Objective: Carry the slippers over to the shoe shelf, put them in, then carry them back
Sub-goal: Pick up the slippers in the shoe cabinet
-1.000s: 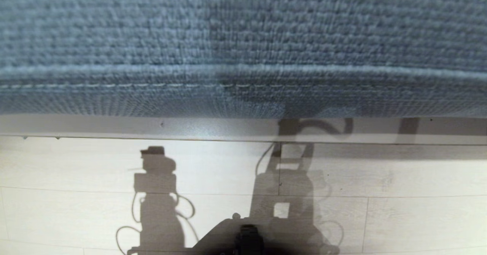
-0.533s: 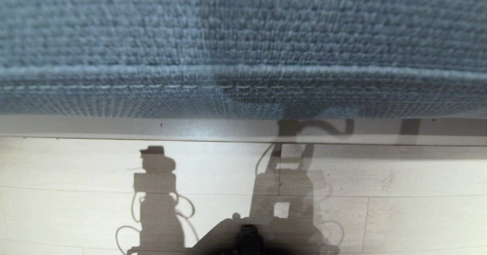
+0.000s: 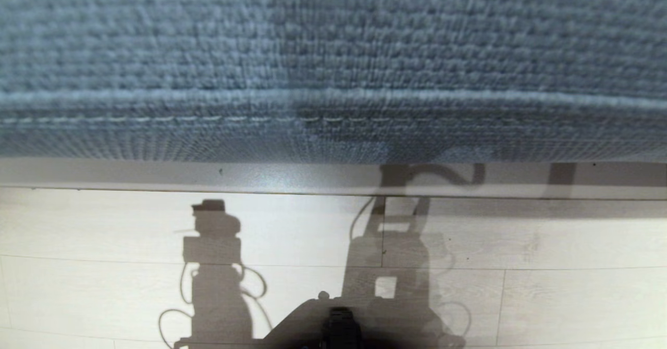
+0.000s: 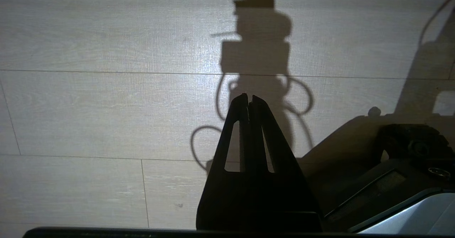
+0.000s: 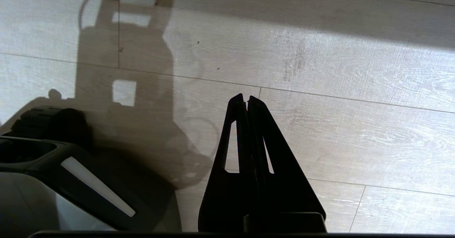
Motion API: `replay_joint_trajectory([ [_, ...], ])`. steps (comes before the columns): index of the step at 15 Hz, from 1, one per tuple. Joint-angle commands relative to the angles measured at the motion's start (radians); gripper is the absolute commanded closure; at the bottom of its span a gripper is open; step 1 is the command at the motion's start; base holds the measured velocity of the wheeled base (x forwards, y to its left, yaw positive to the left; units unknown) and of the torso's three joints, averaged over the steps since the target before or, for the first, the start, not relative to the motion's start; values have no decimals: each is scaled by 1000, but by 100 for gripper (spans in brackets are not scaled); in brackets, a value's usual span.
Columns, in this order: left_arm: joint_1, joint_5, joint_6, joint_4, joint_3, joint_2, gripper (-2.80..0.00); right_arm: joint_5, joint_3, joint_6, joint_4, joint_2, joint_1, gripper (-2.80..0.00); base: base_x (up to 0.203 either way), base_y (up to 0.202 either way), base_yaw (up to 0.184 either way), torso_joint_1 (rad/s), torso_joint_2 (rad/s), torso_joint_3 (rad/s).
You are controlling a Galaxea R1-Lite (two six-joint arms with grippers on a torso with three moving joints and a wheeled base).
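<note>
A coarse, ribbed blue-grey woven cloth [image 3: 333,52] with a stitched seam fills the upper half of the head view. Under it runs a smooth grey strip [image 3: 156,174] with a soft sheen. The floor [image 3: 547,297] below is pale, matt wood-grain planks.

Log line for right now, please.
left gripper: shut, empty | right gripper: shut, empty | slippers: not visible | ahead: blue-grey cloth

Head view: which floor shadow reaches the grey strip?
The right-hand shadow; it crosses onto the grey strip, while the left-hand shadow stops short on the floor.
</note>
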Motion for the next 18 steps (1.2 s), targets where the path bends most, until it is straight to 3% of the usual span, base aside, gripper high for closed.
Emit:
replay_joint_trajectory([
  [1, 0, 1, 0, -1, 0, 0, 0, 0, 0, 4, 0, 1, 0, 0, 0, 0, 0, 0, 0, 0],
  [18, 0, 1, 0, -1, 0, 0, 0, -3, 0, 26, 0, 1, 0, 0, 0, 0, 0, 0, 0, 0],
])
